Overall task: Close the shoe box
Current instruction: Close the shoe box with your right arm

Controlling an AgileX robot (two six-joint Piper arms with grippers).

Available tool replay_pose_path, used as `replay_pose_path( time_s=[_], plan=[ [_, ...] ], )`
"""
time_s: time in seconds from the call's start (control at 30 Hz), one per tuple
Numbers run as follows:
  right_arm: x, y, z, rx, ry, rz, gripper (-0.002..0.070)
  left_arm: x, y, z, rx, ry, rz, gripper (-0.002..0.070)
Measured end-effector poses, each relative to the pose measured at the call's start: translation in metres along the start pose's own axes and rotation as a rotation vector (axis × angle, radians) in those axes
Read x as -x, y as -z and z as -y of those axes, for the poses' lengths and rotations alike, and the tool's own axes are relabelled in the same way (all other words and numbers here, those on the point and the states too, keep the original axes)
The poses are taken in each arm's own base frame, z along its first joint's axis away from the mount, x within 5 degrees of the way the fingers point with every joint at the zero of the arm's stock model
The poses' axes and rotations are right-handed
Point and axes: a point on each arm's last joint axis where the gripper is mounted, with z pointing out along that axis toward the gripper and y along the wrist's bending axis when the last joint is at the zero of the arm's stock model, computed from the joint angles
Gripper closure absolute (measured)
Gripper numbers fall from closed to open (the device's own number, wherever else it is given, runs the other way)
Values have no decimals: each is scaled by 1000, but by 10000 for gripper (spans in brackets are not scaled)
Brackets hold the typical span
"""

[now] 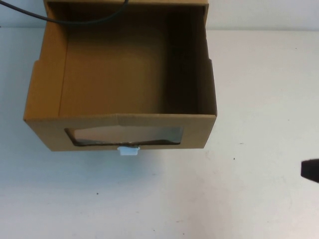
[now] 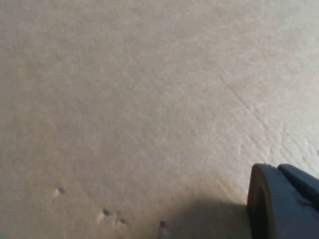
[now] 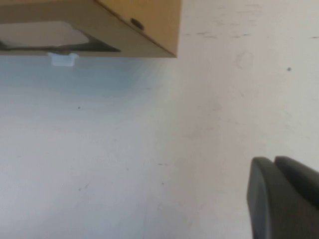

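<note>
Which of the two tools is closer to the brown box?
The left tool: its camera shows only brown cardboard close up. The right tool sits apart over the white table, right of the shoe box.

white table (image 1: pixel 259 99), faint scuffs and small dark specks across surface. thin black cable (image 1: pixel 75 19) curves along the far edge of view, top left.

Left gripper (image 2: pixel 284 204) (dark) against cardboard (image 2: pixel 139 99)

- High view looks down from the robot's side at the shoe box (image 1: pixel 119 89) on the table (image 1: pixel 259 99).
- Left wrist view sits very close to plain cardboard.
- Right wrist view looks low over the table; shares the box front and white tab (image 3: pixel 63 59) with the high view.
</note>
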Motion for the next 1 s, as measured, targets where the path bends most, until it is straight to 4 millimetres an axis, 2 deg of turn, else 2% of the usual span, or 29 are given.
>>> replay_pose_path(
  time_s=[0.13, 0.27, 0.37, 0.53, 0.63, 0.8, 1.0],
  plan=[
    [33, -15, -9, 76, 69, -57, 687, 0, 0, 0, 0, 0, 0, 680],
    [53, -38, -34, 117, 173, -102, 687, 0, 0, 0, 2, 0, 3, 680],
    [56, -60, -65, 159, 264, -138, 687, 1, 0, 0, 4, 1, 7, 680],
    [47, -88, -121, 229, 408, -120, 687, 1, 0, 0, 5, 1, 9, 680],
    [50, -103, -146, 269, 440, -97, 687, 1, 0, 0, 5, 1, 9, 680],
    [68, -129, -166, 280, 444, -79, 687, 1, 0, 0, 5, 1, 9, 680],
    [84, -154, -181, 284, 460, -69, 687, 1, 0, 0, 5, 1, 9, 680]
  ],
)
